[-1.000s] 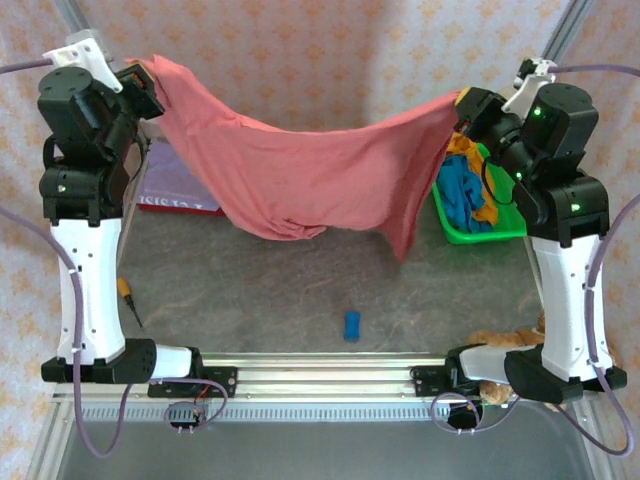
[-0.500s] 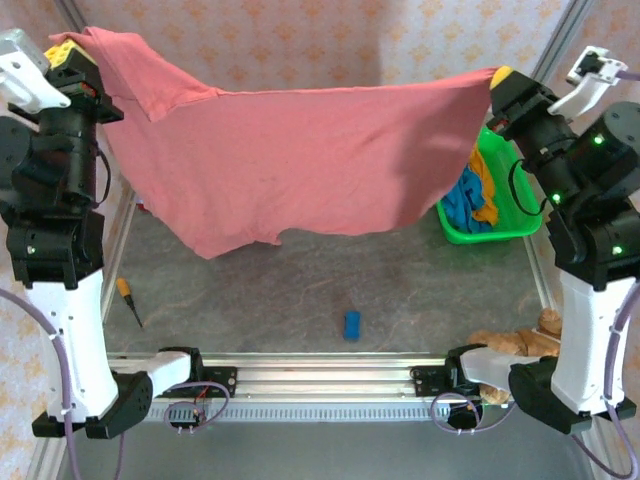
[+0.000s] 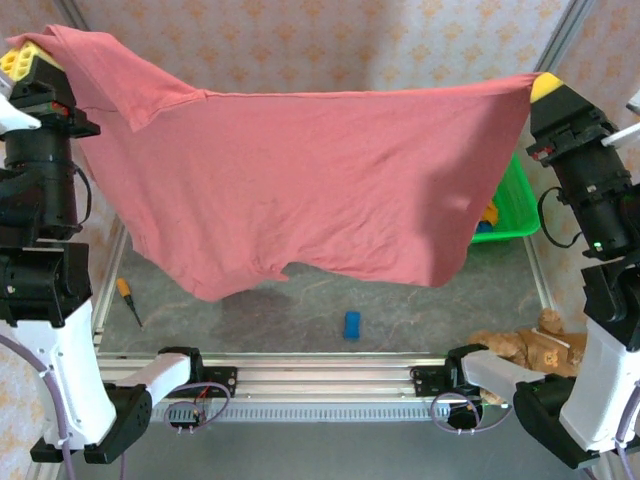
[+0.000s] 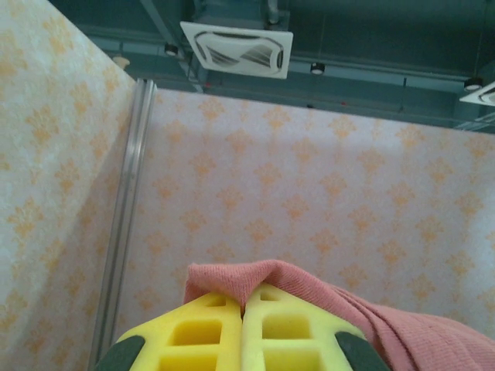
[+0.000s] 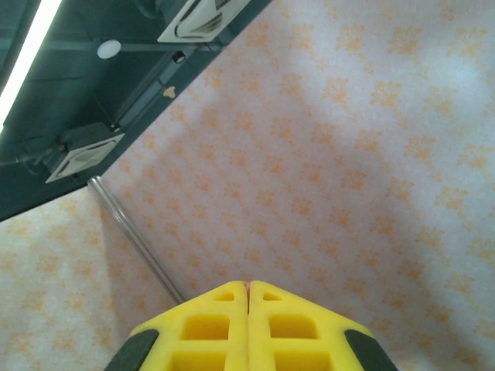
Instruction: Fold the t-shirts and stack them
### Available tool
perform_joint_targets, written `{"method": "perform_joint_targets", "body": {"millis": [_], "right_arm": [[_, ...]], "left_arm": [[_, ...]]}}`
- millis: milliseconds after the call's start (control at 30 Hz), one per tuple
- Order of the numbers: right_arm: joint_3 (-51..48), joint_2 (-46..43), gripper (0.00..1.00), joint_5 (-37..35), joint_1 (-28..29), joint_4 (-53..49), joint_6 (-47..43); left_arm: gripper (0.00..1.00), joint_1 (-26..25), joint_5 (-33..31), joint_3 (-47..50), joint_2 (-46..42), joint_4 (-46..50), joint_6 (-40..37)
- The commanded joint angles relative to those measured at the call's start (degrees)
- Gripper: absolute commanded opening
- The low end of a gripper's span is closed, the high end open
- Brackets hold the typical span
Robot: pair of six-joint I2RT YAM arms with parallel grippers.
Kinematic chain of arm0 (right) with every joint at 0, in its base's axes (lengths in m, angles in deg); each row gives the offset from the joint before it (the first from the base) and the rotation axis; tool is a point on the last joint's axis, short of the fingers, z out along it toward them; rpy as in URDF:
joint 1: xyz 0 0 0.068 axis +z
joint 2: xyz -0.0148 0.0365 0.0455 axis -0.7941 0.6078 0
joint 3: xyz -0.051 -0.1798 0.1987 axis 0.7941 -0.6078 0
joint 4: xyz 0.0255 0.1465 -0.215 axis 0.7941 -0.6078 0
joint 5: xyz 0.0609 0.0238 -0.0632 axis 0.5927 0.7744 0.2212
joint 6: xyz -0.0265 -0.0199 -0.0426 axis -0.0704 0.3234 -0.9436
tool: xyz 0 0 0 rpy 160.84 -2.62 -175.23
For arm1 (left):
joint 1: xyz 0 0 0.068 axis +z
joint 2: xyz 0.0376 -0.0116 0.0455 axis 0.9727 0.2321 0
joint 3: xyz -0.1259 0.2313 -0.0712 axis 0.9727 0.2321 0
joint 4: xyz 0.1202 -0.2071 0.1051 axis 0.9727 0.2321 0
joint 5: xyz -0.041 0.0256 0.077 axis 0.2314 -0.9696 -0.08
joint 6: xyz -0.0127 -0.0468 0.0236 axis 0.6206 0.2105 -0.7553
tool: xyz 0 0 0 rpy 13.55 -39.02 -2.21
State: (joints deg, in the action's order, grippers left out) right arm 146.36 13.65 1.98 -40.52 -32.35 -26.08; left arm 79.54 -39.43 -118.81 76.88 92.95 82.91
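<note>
Since the earlier frames both arms have gone higher and wider apart. The large salmon-pink cloth t-shirt point(image 3: 300, 190), which sagged in the middle before, is now stretched almost flat in the air above the grey table point(image 3: 420, 305). The left gripper point(image 3: 28, 62), with yellow fingers, is clenched on the upper left corner of the shirt, and in the left wrist view a fold of pink cloth comes out between its closed fingers. The right gripper point(image 3: 545, 86) is clenched on the upper right corner. The lower hem hangs free. A green plastic basket point(image 3: 516, 208) stands partly hidden behind the right edge of the shirt. On the table lie a small blue block point(image 3: 351, 324), an orange-handled screwdriver point(image 3: 127, 298) at the left and a brown teddy bear point(image 3: 522, 350) at the right.
</note>
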Motion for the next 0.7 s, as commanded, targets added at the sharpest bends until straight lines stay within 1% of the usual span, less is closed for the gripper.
{"method": "perform_joint_targets", "body": {"millis": [0, 167, 267, 333, 400, 533, 667], "right_arm": [[2.32, -1.59, 0.00, 0.36, -0.11, 1.25, 0.68], [0.46, -2.37, 0.00, -0.20, -0.15, 0.22, -0.47], [0.55, -0.79, 0.00, -4.32, -0.19, -3.25, -1.64], [0.20, 0.95, 0.00, -5.73, -0.13, -4.89, -3.00], [-2.25, 2.35, 0.00, -7.39, -0.12, -4.56, -4.04], [-9.97, 5.11, 0.00, -11.25, -0.14, -1.04, -7.54], [-17.59, 12.09, 0.00, -14.74, -0.23, 3.27, -10.77]], "left_arm": [[0.00, -0.41, -2.06, -3.04, -1.44, -1.91, -1.84], [0.00, -0.41, -3.32, -4.58, 0.20, -0.18, -2.45], [0.00, -0.41, -2.83, -8.24, 4.73, 4.59, -2.63], [0.00, -0.41, -1.73, -8.18, 7.58, 6.20, -3.07], [0.00, -0.41, -1.67, -5.75, 10.04, 5.77, -2.90], [0.00, -0.41, -2.82, 1.38, 15.30, 1.94, -2.26], [0.00, -1.15, -4.41, 5.59, 23.05, -2.38, -4.54]]}}
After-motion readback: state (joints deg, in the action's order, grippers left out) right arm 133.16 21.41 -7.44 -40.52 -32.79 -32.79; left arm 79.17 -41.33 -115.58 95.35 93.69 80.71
